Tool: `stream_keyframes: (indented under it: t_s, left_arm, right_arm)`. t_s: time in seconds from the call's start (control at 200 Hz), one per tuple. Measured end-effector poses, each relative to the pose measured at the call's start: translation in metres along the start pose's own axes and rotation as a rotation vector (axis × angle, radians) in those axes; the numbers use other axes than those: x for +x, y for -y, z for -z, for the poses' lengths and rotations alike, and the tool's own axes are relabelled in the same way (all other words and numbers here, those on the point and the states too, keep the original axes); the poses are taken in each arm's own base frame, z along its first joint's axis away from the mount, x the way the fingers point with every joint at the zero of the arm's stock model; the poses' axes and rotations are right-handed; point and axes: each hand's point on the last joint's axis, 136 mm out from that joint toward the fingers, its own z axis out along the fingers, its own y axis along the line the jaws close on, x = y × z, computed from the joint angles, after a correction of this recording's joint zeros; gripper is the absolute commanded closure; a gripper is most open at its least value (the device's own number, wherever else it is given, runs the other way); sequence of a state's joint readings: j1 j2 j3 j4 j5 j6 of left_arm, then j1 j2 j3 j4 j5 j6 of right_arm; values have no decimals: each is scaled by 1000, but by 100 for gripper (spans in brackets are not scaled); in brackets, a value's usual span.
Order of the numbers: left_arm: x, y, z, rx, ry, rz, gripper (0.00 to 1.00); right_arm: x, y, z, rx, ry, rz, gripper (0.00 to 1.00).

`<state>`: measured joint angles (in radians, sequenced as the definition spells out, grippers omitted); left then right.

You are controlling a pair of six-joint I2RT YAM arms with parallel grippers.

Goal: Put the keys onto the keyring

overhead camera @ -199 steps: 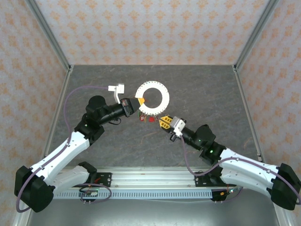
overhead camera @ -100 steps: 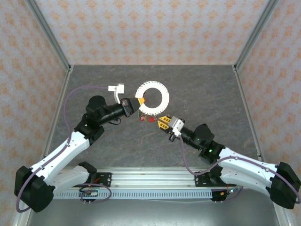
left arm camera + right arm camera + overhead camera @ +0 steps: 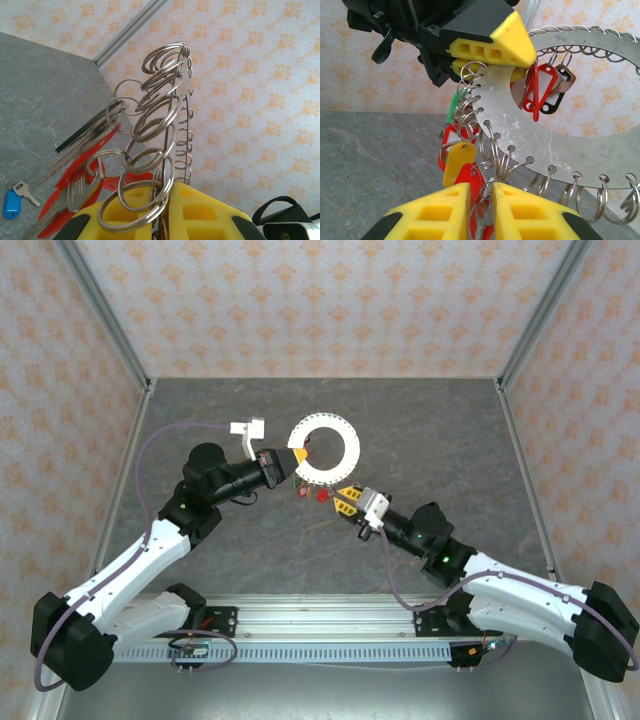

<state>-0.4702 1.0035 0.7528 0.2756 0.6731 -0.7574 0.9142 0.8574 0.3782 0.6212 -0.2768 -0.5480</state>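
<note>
Right gripper point(image 3: 481, 200) fingers, slightly apart, are opening by a red key point(image 3: 472, 182), just under the keyring point(image 3: 555, 145) rim. Beyond, several tagged keys point(image 3: 540, 90) already hang from rim loops. Farther off, left gripper point(image 3: 299, 454) clamps the rim. Blue key point(image 3: 10, 202) lies loose on table point(image 3: 40, 100) near that gripper. Judged: partway, more to thread.

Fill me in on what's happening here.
The left gripper holds the keyring by its rim, raised off the table. The right gripper has its fingers slightly open by a red-tagged key hanging at the ring's lower edge. A blue-tagged key lies loose on the table.
</note>
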Motion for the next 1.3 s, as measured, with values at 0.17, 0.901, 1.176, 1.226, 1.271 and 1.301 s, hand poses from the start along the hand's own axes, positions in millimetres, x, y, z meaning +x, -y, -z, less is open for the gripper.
stream_keyframes:
  t_s: [0.17,0.901,1.176,1.226,1.271,1.301]
  left_arm:
    - [0,0,0,0,0,0,100]
    - [2,-4,-3,-9,-8,10,100]
    - [1,-5,-3,-12,-4,10,100]
    - [1,-5,-3,-12,-4,10,100]
    - [1,-5,-3,-12,-3,10,100]
    - [1,-5,-2,-12,-3,10,100]
  right_arm:
    - [3,6,-2,38,-11,4,79]
    - [8,20,-7,116,-47,44,78]
    - [9,18,-12,97,-54,57,74]
    - [9,16,-13,89,-55,58,73]
    - [9,16,-13,85,-55,58,72]
    - [9,16,-13,83,-54,58,72]
